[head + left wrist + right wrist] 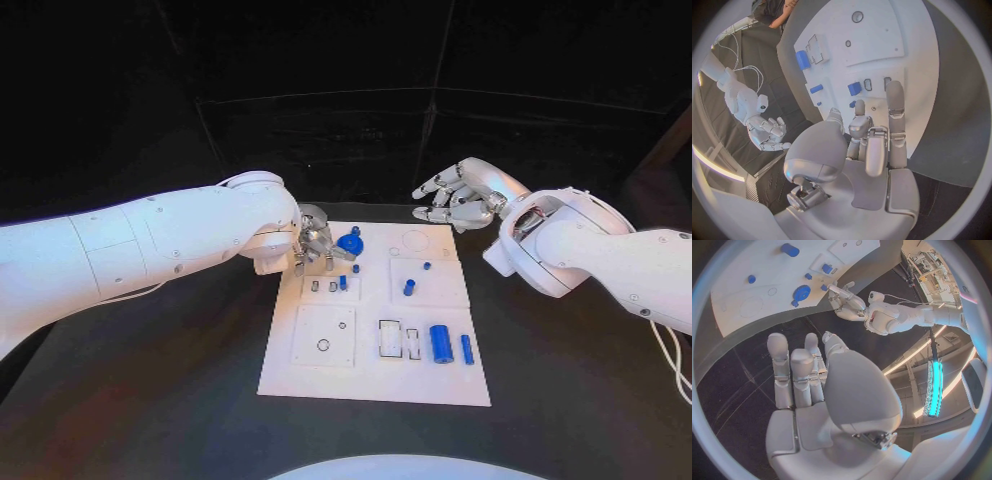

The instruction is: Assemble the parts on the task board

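On the black table: a white board (325, 385) lies flat in the middle, its long side running away from the robot, between the two white arms.
Left hand: the left hand (320, 247) hangs over the board's far left part, fingers pointing down at it; from the left wrist view one finger (895, 107) stretches straight out over the board while the others are partly bent. Whether the fingertips touch a piece, the pictures do not show.
Right hand: the right hand (462, 197) hovers just beyond the board's far right corner, off the board, fingers apart and loosely curved, holding nothing; the right wrist view shows its fingers (778, 365) side by side and extended above the dark table.
Blue disc: a round blue disc (351, 243) sits on the far left part of the board, just beside the left hand's fingertips.
Blue pegs: small pegs (410, 287) stand on the board's upper right panel, well apart from both hands.
Near-right pieces: a thick blue cylinder (441, 343) and a thin blue rod (467, 349) lie side by side near the board's right edge, next to rectangular slots (391, 338).
Near-left panel: a square plate (325, 335) with small round holes.
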